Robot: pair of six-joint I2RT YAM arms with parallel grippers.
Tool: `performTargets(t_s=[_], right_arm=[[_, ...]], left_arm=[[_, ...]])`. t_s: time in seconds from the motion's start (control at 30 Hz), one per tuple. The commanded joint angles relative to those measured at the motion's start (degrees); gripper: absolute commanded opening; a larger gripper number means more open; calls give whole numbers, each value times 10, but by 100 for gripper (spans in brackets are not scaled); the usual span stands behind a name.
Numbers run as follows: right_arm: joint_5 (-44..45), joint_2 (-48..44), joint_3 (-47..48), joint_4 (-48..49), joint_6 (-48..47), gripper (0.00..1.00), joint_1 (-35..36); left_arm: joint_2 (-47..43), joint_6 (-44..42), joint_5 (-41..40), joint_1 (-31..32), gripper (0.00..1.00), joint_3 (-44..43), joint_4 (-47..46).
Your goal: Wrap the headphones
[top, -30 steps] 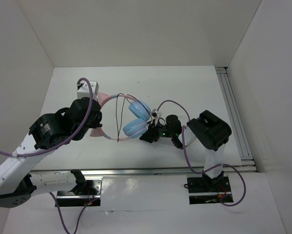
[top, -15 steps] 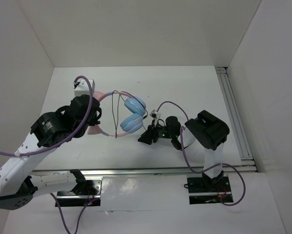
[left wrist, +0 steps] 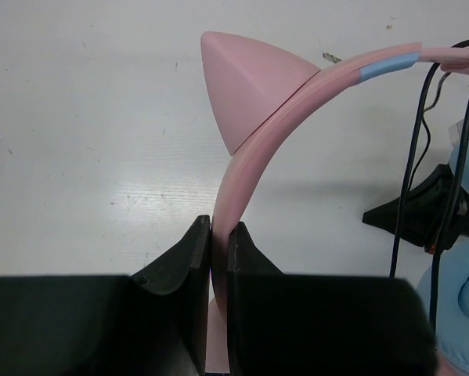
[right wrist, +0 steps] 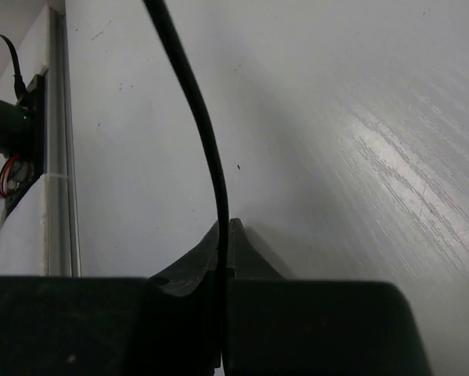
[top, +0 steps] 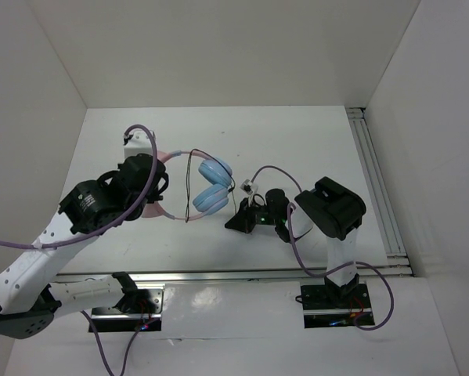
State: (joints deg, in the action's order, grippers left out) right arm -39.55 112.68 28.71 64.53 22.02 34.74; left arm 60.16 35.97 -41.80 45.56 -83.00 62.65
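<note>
White table [top: 312, 149]: headphones [top: 207, 184] left of centre in top view. Pink headband [left wrist: 254, 157] pinched tight in left gripper [left wrist: 219, 235], below cat ear [left wrist: 242, 86]. Blue ear cups [top: 213, 185] close together. Thin black cord [right wrist: 207, 141] clamped in closed right gripper [right wrist: 225, 235], lower right of cups. Step, likely: cord caught, winding not begun. Next: loop cord round headband, keep gentle tension.

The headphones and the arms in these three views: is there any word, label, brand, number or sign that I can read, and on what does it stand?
No text can be read in any of the three views.
headphones: no print shows on the pink headband, the blue ear cups or the black cord.
small white tag near the right arm: dark marks, too small to read.
</note>
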Motion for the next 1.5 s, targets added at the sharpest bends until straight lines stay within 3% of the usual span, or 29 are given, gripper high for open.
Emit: performTargets(t_s=[0.0, 0.2, 0.3, 0.43, 0.6, 0.73, 0.9, 1.23, 1.47], right_arm=[[11, 12, -6, -10, -8, 0, 4], [19, 18, -6, -17, -14, 3, 4], [46, -2, -13, -37, -8, 0, 11], [205, -92, -54, -86, 19, 0, 55], [394, -198, -35, -271, 38, 0, 186], [483, -253, 20, -408, 50, 0, 277], [520, -265, 119, -539, 48, 0, 351], [519, -211, 266, -620, 10, 0, 443], [633, -271, 316, -745, 0, 0, 481]], left_arm=[[-15, 10, -27, -13, 0, -3, -54], [-15, 20, -50, -37, 0, 2, -54], [-15, 49, -77, -61, 0, 2, -34], [-3, 70, -90, -101, 0, -3, -34], [49, 84, -73, -144, 0, -3, -78], [109, 102, -67, -150, 0, -15, -83], [149, 133, -23, -167, 0, -15, -89], [149, 125, 30, -184, 0, 33, -128], [175, 68, 22, -190, 0, 39, -128]])
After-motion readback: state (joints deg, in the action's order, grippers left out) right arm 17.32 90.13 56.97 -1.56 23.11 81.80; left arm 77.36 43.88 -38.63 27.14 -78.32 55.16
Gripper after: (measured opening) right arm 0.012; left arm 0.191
